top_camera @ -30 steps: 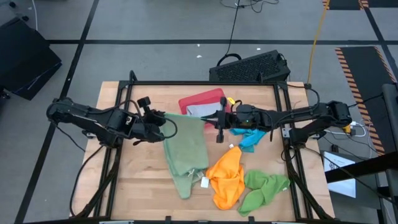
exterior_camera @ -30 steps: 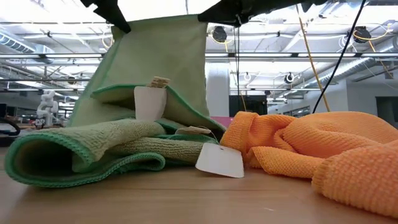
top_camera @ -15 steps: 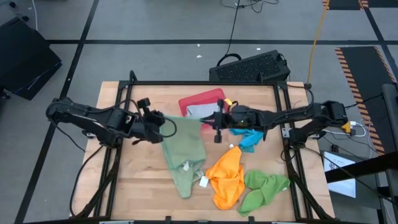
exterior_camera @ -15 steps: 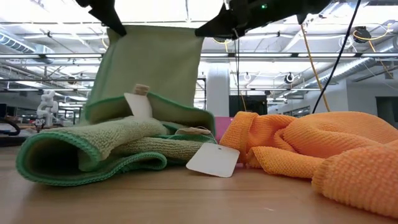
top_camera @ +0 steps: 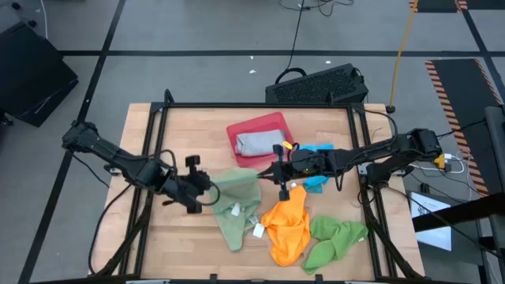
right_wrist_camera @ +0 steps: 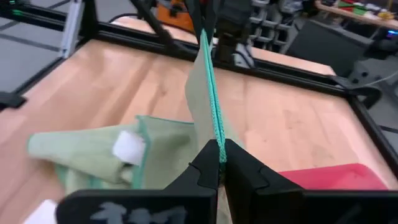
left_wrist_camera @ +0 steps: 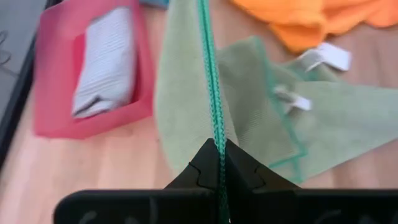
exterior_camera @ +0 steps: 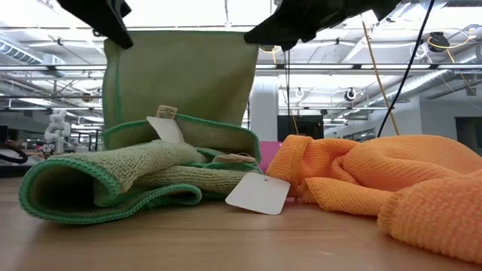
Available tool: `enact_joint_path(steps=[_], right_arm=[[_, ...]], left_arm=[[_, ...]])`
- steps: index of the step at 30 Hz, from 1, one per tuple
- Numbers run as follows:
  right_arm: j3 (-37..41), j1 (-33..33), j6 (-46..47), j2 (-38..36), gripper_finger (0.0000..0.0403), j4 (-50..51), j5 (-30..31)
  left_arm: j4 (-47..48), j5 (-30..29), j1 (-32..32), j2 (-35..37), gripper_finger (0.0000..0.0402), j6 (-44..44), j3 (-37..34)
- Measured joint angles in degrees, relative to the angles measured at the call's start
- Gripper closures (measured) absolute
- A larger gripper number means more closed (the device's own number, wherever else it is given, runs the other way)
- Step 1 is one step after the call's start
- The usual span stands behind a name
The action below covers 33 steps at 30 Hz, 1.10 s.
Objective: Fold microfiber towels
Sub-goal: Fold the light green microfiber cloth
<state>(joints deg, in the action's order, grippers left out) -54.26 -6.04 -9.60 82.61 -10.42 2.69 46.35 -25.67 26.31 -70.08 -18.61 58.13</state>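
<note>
A sage green towel (top_camera: 237, 188) hangs as a sheet (exterior_camera: 181, 83) between my two grippers. Its lower part (exterior_camera: 113, 181) lies bunched on the table, with a white tag (exterior_camera: 260, 194) beside it. My left gripper (top_camera: 207, 192) is shut on one upper corner and my right gripper (top_camera: 278, 170) on the other. An orange towel (top_camera: 288, 225) and a bright green towel (top_camera: 335, 241) lie toward the near right. A bright blue towel (top_camera: 316, 183) lies by the right gripper. A grey-blue towel (top_camera: 256, 143) rests folded in the red tray (top_camera: 272, 122). My left gripper pinches the green-stitched top edge (left_wrist_camera: 216, 134) of the sage towel between its two fingers, at the towel's left upper corner. The fingers slant down, along the edge. The edge runs taut to the other gripper. My right gripper pinches the same stitched edge (right_wrist_camera: 216, 140) at the right upper corner, between both fingers. It comes nearly level from the table's right, along the edge. The sheet hangs below it, its lower end on the table.
The red tray stands at the far middle of the table. Black frame rails (top_camera: 150, 150) run along the table's left and right sides. A dark case (top_camera: 319, 85) lies beyond the far edge. Bare wood shows at the near left (top_camera: 181, 244).
Both grippers have moved down and toward the table's near edge, the left one farther, tipping more downward. The towel's held upper edge has come nearer with them and stays taut. Its lower part has stayed on the table. Both grippers have stayed shut.
</note>
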Motion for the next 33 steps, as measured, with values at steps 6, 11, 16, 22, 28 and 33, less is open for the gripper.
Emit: enact_joint_path(steps=[6,11,16,22,28,33], right_arm=[[0.0,-1.4,2.9,1.6,0.0399,0.8,0.0],[0.0,-2.1,4.7,4.5,0.0399,1.0,-1.9],[0.0,-2.3,5.9,6.3,0.0399,1.6,-3.0],[-0.1,-2.3,7.0,9.3,0.0399,0.8,-3.0],[0.0,-1.8,2.8,13.9,0.0399,-6.4,-0.9],[0.0,1.4,-2.1,12.8,0.0399,-10.7,6.3]], left_arm=[[-5.9,0.1,1.7,0.0,0.0394,-2.1,-4.5],[-9.6,0.8,2.6,0.0,0.0388,-4.3,-7.6],[-15.4,4.3,2.6,0.0,0.0392,-5.1,-11.4],[-17.9,4.9,2.6,-0.1,0.0386,-7.1,-14.4],[-16.9,1.8,2.6,0.1,0.0396,-1.8,-14.5],[-8.0,-3.6,0.7,1.8,0.0386,0.0,-12.7]])
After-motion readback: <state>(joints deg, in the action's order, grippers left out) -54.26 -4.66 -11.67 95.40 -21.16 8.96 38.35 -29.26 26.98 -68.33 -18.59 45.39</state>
